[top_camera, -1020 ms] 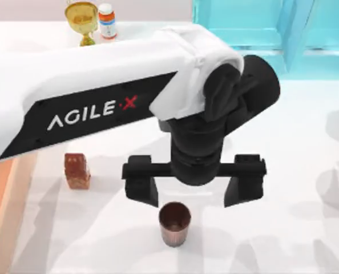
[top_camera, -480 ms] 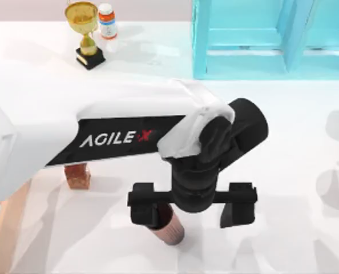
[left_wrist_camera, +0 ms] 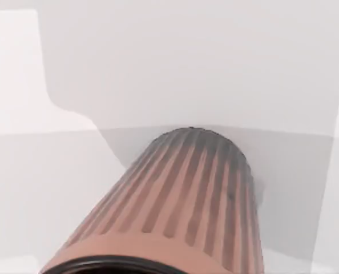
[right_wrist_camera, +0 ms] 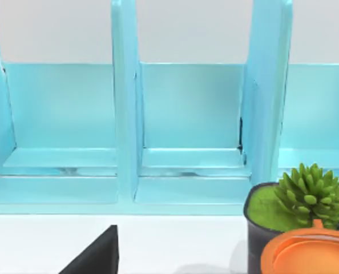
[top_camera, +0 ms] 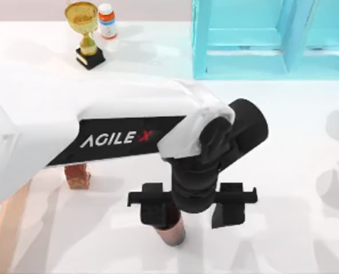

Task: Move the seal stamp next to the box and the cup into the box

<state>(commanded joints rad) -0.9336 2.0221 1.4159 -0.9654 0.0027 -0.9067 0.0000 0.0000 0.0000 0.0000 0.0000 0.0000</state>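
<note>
Straddling the upright cup [top_camera: 170, 233], left pincer [top_camera: 190, 209] parted, not yet gripping

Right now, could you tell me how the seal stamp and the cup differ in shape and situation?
The seal stamp is a squared reddish-brown block, while the cup is round and tapered with a ribbed coppery outside. The seal stamp stands free, partly hidden under the left arm; the cup sits under the left gripper, between its fingers. The seal stamp lies farther toward the table's left than the cup. Both are small, brownish and on the white table.
</note>
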